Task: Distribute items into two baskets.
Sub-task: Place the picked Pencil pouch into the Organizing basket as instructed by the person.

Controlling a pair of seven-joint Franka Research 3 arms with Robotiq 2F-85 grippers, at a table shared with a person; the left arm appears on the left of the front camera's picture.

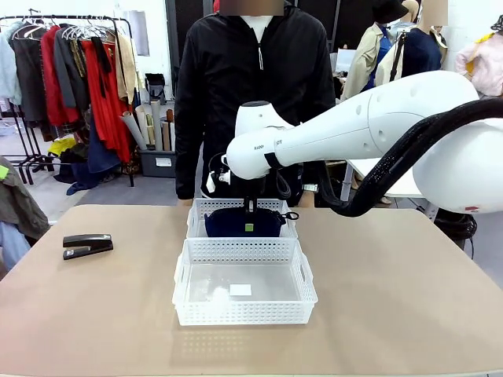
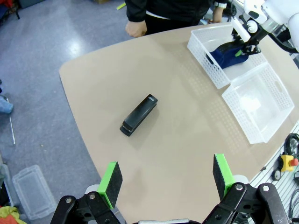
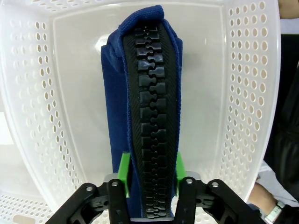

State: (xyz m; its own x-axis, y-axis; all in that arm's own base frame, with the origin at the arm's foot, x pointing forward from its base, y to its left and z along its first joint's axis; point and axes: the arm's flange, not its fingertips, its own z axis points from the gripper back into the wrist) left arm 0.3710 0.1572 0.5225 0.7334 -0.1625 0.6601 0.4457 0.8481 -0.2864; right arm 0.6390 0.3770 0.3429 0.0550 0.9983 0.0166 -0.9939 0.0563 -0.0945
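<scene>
Right fingers (image 3: 124,170) flank the pouch (image 3: 140,93) along its zipper, low in the upper basket (image 3: 243,93) at front-view centre. Whether they are pinching it or letting go, I cannot tell. Left fingers (image 2: 110,179) are spread wide, the stapler (image 2: 139,115) ahead of them, mid-frame on the worktop (image 2: 187,154), probably meant for the empty lower basket (image 1: 244,314).

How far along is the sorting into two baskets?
Done: the pouch lies in the far basket. In hand: whether the right gripper is pinching it or letting go, I cannot tell. Left: the stapler lies on the table, the near basket has no item yet, and the open left gripper hangs above the table.
</scene>
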